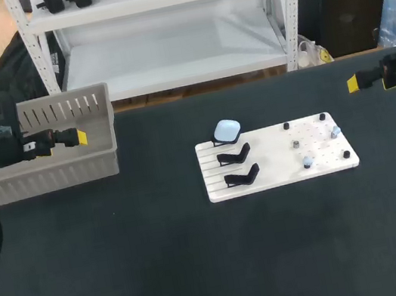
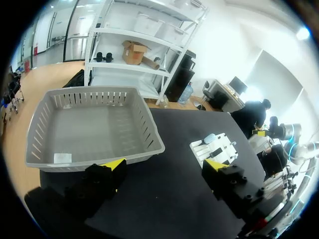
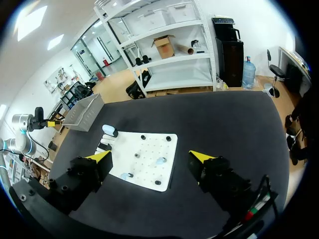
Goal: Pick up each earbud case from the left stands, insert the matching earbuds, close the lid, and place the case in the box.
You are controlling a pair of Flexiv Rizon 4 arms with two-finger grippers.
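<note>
A white board (image 1: pixel 278 166) lies mid-table with three black stands on its left part. The farthest stand holds a pale blue earbud case (image 1: pixel 226 131) with its lid down; the two nearer stands (image 1: pixel 239 166) are bare. Small pale blue earbuds (image 1: pixel 335 131) sit on the board's right half among black pegs. My left gripper (image 1: pixel 77 138) hovers open over the grey basket (image 1: pixel 49 176), far left of the board. My right gripper (image 1: pixel 359 82) hangs open near the table's right edge, with nothing between its fingers. The right wrist view shows the case (image 3: pixel 109 131) and board (image 3: pixel 149 147) ahead of the right gripper (image 3: pixel 151 156).
The grey slotted basket (image 2: pixel 42 124) stands at the table's back left, with only a small label on its floor, ahead of my left gripper (image 2: pixel 164 167). Dark tabletop surrounds the board (image 2: pixel 225 149) on all sides.
</note>
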